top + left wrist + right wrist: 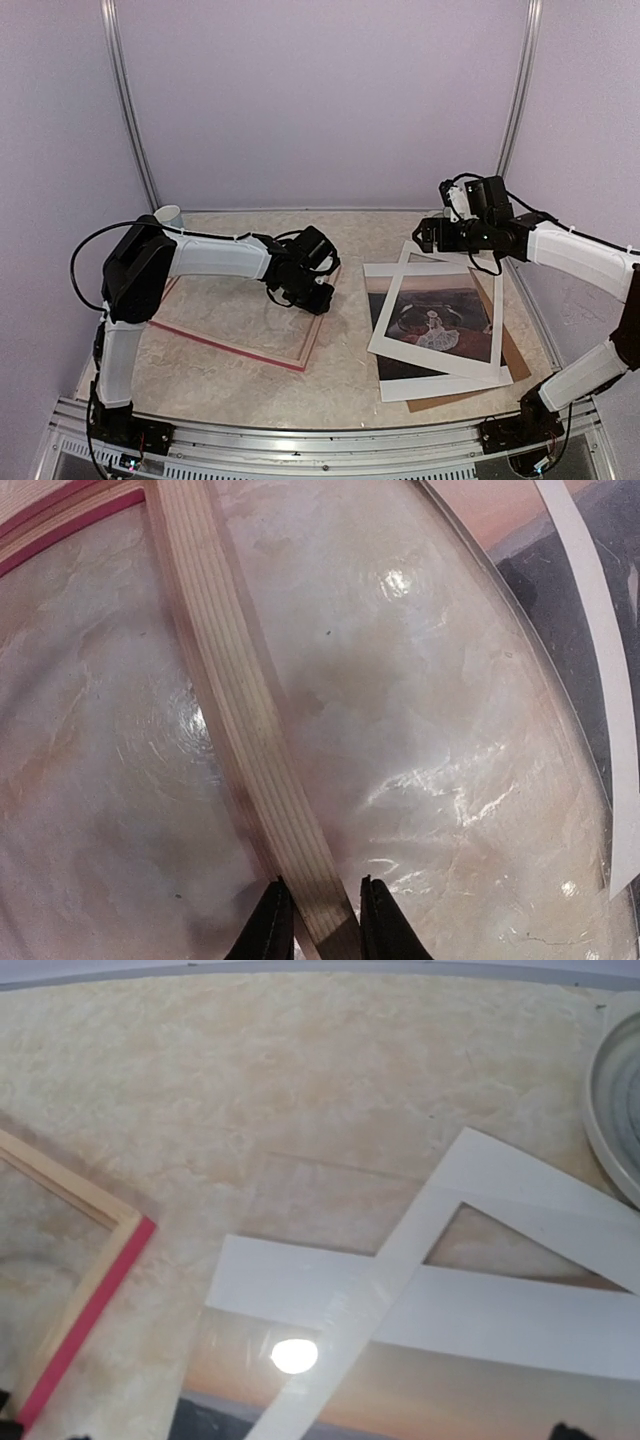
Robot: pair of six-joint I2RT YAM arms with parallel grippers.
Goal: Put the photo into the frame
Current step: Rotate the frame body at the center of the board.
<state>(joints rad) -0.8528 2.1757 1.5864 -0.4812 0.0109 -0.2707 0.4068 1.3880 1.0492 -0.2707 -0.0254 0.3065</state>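
The frame (232, 346) lies pale wood side up at table left, nothing set inside it. Its right rail is pinched by the left gripper (325, 920), likely for shifting it. The photo (445, 315) lies well apart, at right, under a white mat (440, 358). The right gripper (422, 236) is held wide open above its far edge.

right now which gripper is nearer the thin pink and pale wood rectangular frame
Left. The left gripper straddles a rail of the frame, one finger each side. The right gripper hangs over a corner of the flat white cardboard mat, off the frame.
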